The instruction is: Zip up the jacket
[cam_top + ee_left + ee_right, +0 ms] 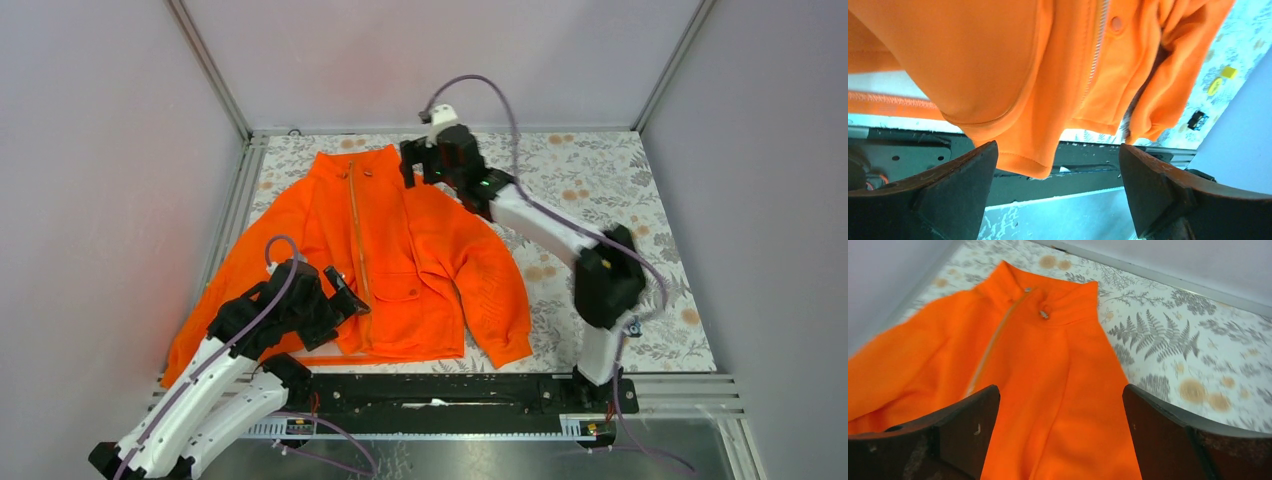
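I see the jacket (430, 250) flat on the floral bench (650, 200), collar at the far side. Left jaws spread wide by its hem, right jaws spread wide near its collar, both empty.

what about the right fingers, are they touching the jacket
No. The right wrist view shows open fingers in front of the jacket, with a plain gap; the top view shows them raised above the table.

the bright orange jacket (420, 250) lies spread front-up, collar farthest away, sleeves splayed, zipper (355, 230) closed.
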Controlling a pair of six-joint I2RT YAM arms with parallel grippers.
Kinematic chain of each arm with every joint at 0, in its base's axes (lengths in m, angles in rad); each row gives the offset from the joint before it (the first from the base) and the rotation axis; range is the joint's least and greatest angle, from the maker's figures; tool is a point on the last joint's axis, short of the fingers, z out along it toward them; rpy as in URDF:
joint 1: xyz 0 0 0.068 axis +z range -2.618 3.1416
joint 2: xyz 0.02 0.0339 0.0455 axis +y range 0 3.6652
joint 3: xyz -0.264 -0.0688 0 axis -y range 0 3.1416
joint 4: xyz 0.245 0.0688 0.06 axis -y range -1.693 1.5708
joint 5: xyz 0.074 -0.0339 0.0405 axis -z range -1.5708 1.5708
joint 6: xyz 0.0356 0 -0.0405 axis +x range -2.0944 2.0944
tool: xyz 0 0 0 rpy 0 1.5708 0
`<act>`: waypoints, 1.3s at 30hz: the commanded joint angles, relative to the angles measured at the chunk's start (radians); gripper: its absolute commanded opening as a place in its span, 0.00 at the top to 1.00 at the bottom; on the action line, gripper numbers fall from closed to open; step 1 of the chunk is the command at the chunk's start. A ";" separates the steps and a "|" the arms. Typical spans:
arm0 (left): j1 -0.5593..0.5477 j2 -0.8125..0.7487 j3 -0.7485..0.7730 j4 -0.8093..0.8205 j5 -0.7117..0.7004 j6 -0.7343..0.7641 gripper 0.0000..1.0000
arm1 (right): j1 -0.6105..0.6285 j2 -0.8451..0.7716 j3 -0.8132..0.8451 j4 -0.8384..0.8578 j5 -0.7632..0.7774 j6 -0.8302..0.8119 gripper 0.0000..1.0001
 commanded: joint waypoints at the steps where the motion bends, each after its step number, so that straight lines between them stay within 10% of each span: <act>1: 0.004 -0.028 0.119 0.058 -0.105 0.092 0.01 | 0.000 -0.412 -0.235 -0.136 -0.066 0.196 0.00; 14: 0.004 0.076 0.655 0.170 -0.263 0.477 0.01 | -0.001 -1.197 -0.313 -0.521 0.179 0.268 0.00; 39: 0.004 0.085 0.941 0.407 -0.401 0.651 0.01 | 0.001 -1.379 -0.208 -0.544 0.289 0.242 0.00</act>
